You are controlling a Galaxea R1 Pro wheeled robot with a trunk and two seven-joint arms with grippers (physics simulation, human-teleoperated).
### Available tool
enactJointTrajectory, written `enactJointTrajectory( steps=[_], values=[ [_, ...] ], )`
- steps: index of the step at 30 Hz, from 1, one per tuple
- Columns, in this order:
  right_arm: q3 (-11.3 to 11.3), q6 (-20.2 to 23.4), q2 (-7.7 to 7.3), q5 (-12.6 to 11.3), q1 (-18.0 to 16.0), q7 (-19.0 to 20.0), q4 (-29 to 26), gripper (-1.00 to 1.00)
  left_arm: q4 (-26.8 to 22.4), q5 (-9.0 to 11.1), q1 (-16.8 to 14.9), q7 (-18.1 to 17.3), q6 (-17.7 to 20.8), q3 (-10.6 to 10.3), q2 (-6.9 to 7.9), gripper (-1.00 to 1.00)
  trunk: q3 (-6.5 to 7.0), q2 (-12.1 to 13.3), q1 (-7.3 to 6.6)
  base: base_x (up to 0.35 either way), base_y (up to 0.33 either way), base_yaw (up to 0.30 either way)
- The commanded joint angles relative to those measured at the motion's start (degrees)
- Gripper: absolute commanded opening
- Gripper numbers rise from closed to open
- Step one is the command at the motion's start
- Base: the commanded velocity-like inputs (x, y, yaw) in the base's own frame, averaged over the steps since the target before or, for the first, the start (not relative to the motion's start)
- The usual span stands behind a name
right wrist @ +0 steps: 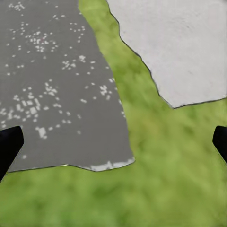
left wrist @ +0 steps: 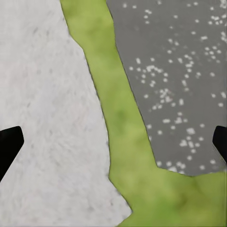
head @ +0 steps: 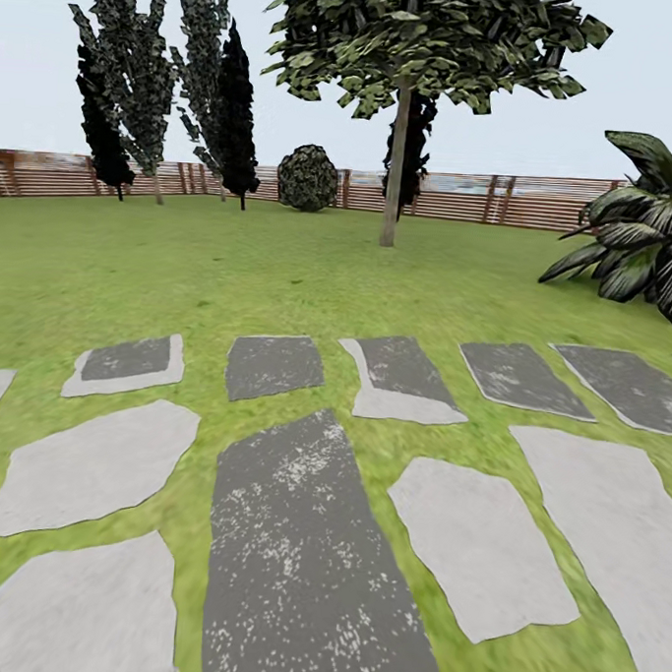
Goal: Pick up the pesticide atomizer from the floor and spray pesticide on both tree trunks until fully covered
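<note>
Two grippers hang over the ground with nothing between their fingers. In the left wrist view the left gripper (left wrist: 113, 142) shows as dark fingertips (left wrist: 9, 144) at the two side edges of the frame, jaws spread wide, over a pale paving stone (left wrist: 42, 118), a strip of grass and a dark speckled stone (left wrist: 179, 85). The right gripper (right wrist: 113, 142) is likewise spread wide and empty, above the same dark stone and grass. Outward, the head view shows grey stone paving (head: 296, 531) filling the lower half of the frame, then the lawn (head: 182, 259) running back to a slatted wooden fence (head: 540, 201). One tree (head: 394, 162) stands upper centre — its straight pale trunk upright, long axis vertical, leaves only at the top. Dark narrow cypresses (head: 229, 114) stand at upper left, a round bush (head: 308, 179) by the fence, and a broad-leaved plant (head: 647, 229) at the right edge. No atomizer can be made out, so the step in hand looks like searching — it would be best to turn slowly and scan the ground before driving on, keeping both grippers clear of the floor.
</note>
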Motion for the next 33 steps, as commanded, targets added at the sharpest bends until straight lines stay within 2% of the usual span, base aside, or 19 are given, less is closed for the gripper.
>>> enactJointTrajectory(
  steps=[1,33],
  values=[
    [-0.01,0.0,0.0,0.01,0.0,0.0,-0.02,1.0,0.0,0.0,0.0,0.0,0.0,0.0,0.01,1.0,0.0,0.0,0.0,0.269,-0.172,0.276],
    [0.07,0.0,0.0,0.0,0.0,0.0,-0.05,1.0,0.0,0.01,0.0,0.0,-0.01,0.0,0.02,1.0,0.0,0.0,0.0,0.24,-0.172,0.276]
  ],
)
